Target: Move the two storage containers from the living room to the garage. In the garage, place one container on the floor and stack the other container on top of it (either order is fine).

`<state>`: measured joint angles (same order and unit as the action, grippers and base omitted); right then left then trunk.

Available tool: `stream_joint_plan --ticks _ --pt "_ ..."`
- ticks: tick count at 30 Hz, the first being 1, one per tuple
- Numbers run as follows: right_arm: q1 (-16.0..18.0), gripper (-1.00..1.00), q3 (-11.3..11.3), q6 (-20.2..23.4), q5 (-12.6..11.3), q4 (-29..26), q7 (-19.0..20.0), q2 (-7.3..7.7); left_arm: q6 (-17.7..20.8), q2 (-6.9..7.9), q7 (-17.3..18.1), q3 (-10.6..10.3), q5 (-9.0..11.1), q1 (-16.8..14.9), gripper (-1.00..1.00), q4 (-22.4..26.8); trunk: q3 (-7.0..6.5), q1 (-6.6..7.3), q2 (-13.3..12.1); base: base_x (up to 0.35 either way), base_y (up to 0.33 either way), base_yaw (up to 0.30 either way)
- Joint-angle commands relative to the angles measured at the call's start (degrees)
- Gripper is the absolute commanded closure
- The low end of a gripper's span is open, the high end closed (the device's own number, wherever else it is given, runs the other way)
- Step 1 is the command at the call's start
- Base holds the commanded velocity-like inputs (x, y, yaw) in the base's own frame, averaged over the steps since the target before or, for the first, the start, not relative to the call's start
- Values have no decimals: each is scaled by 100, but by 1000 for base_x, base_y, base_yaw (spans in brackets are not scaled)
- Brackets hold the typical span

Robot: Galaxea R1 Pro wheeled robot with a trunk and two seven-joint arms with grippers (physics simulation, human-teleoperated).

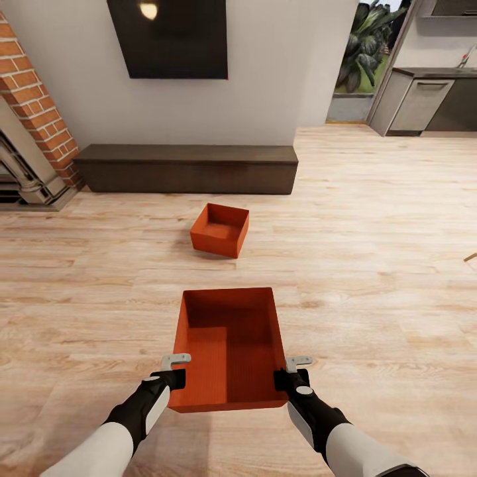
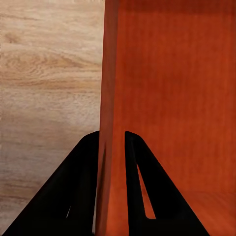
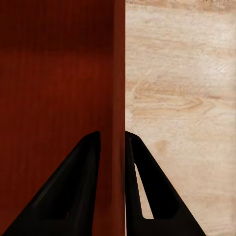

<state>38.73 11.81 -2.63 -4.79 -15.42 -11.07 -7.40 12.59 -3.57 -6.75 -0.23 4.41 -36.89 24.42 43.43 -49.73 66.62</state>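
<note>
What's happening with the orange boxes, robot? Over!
Left gripper and right gripper clamped on near container's side walls. Second container on wood floor ahead. Nothing between them.

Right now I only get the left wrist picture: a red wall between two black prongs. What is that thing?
Observer: It is an open orange-red storage container, and the left gripper is clamped on its side wall.
Operator: Is the other arm doing anything?
Observer: Yes, the right gripper pinches the opposite wall, so both arms hold the box over the wood floor.
Operator: Is there just one box?
Observer: No, a second container sits on the floor ahead, short of the dark low bench.
Operator: What room is this?
Observer: A living room, with a black TV on the white wall and a brick fireplace to the left.
</note>
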Motion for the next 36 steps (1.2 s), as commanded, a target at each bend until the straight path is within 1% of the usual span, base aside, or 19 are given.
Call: stream_joint_plan --ticks 1,22,28,36 --pt "3 100 5 -28 -68 22 -55 11 42 6 -66 31 -90 -2 100 28 -15 23 -39 0 0 0" --pt "3 100 -23 -46 -70 22 -73 2 42 11 -63 25 -90 -2 100 28 -392 484 -881 0 0 0" --pt "3 100 -29 -53 -76 22 -79 2 42 6 -64 13 -90 -2 100 28 -397 484 -881 0 0 0" --pt "3 100 -31 -54 -75 22 -80 1 42 4 -63 6 -90 -2 100 28 -456 484 -881 0 0 0"
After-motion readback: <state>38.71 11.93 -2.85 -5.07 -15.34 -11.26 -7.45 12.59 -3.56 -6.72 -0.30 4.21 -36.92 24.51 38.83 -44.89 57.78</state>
